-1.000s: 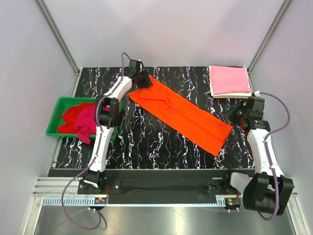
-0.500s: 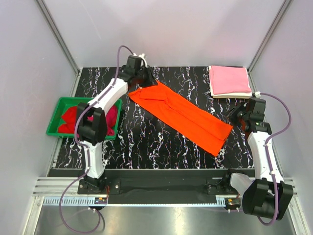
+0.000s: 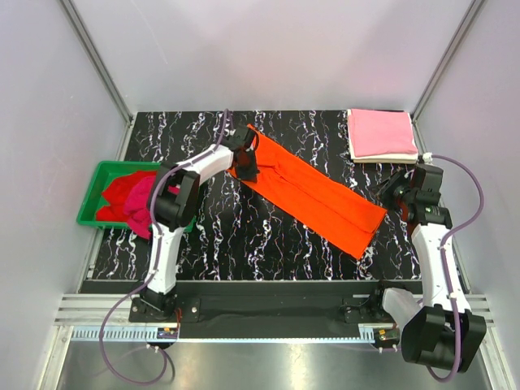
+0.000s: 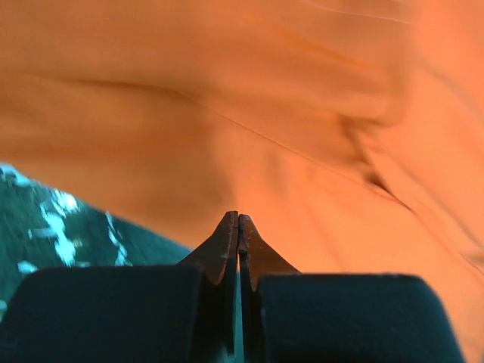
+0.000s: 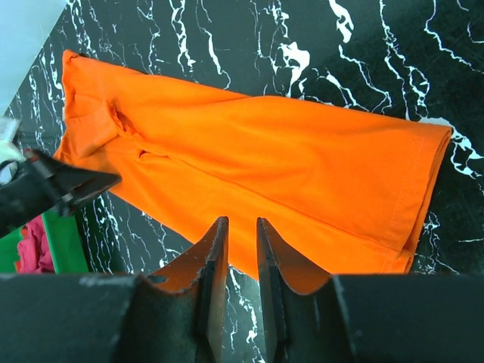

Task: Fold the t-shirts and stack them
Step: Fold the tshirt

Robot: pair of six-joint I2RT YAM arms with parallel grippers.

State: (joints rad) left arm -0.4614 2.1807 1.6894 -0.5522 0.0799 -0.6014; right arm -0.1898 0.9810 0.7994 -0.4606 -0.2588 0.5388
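Five shirts were in view. One orange shirt [image 3: 317,195] lay as a long strip slantwise across the table [image 3: 244,236]. One pink shirt [image 3: 380,134] sat folded at the far right corner on one cream shirt [image 3: 394,157], of which only an edge showed. One red shirt [image 3: 118,193] and one magenta shirt [image 3: 145,207] lay heaped in the single green bin [image 3: 122,166] at the left. Of the two grippers, the left gripper [image 4: 238,219] was at the orange shirt's far left end, fingers pressed together; whether they pinched cloth I couldn't tell. The right gripper [image 5: 236,223] hung near the strip's right end, slightly parted and holding nothing.
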